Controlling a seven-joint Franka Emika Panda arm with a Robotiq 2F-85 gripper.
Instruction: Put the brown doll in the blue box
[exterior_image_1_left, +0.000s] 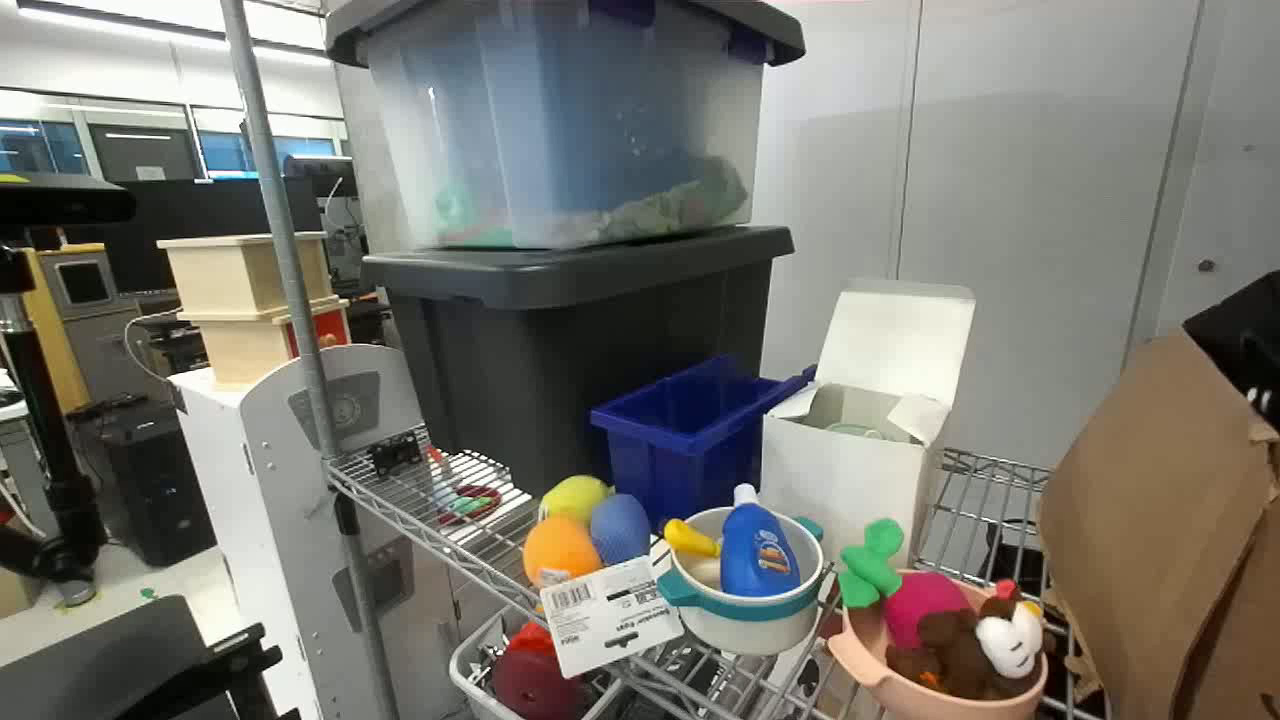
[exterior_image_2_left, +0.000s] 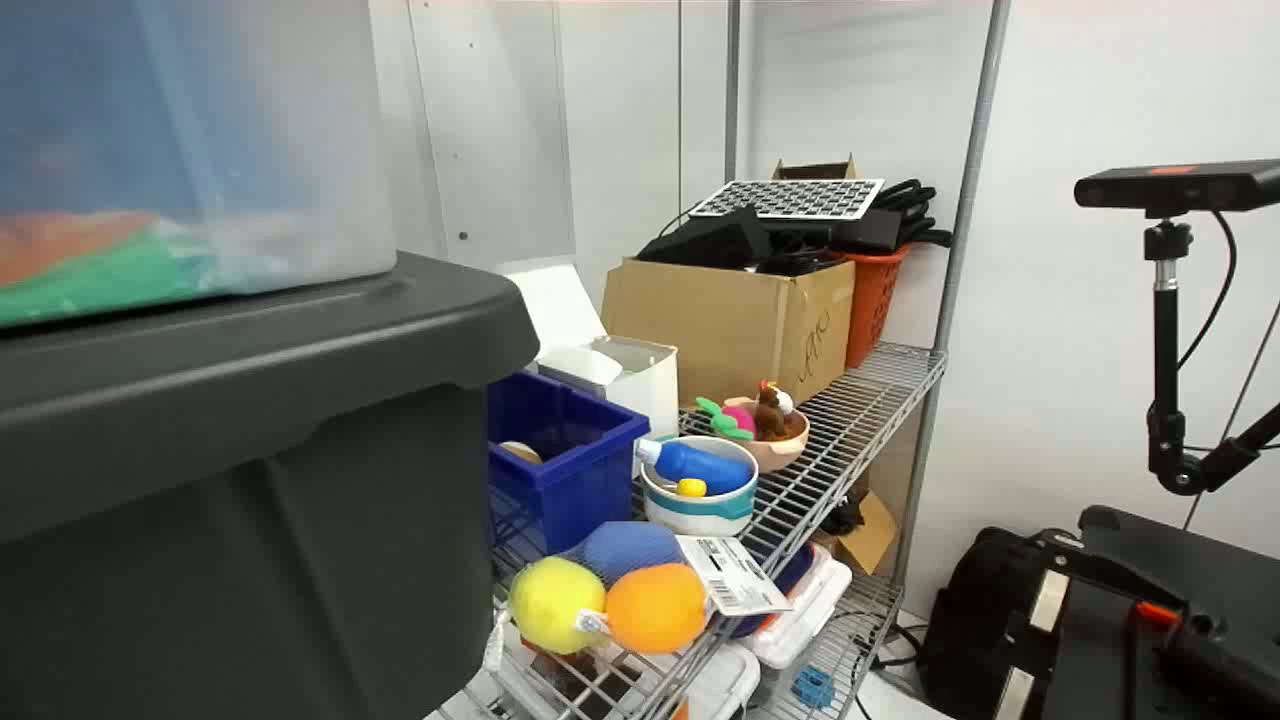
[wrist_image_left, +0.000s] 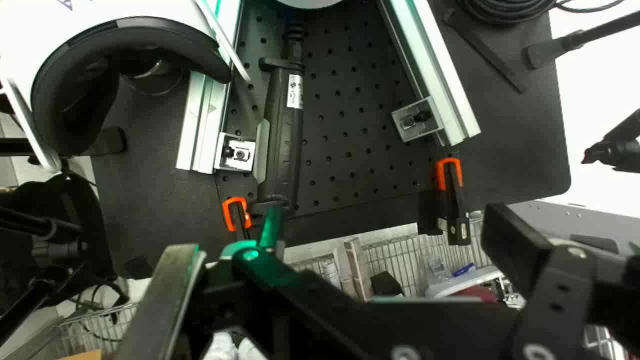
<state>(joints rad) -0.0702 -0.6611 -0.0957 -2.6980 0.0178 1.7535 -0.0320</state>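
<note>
While the pincer (wrist_image_left: 341, 232) is spread wide and empty, the brown doll (exterior_image_1_left: 945, 640) (set in the peach bowl (exterior_image_1_left: 960, 708) beside the magenta plush (exterior_image_1_left: 922, 606)) should be gripped alone, from above, then lowered into the blue box (exterior_image_1_left: 660, 470).

Through my cameras I count one brown doll (exterior_image_1_left: 962, 648), one blue box (exterior_image_1_left: 652, 472), one white carton (exterior_image_1_left: 850, 490), one blue bottle (exterior_image_1_left: 757, 560), three egg-shaped toys (exterior_image_2_left: 657, 608), two pots (exterior_image_1_left: 750, 632), two grey-lidded totes (exterior_image_1_left: 570, 375), two orange-tipped clamps (wrist_image_left: 454, 195).

In the wrist view, the gripper (wrist_image_left: 344, 235) has its fingers (wrist_image_left: 165, 290) spread wide, one at left, one at right
</note>
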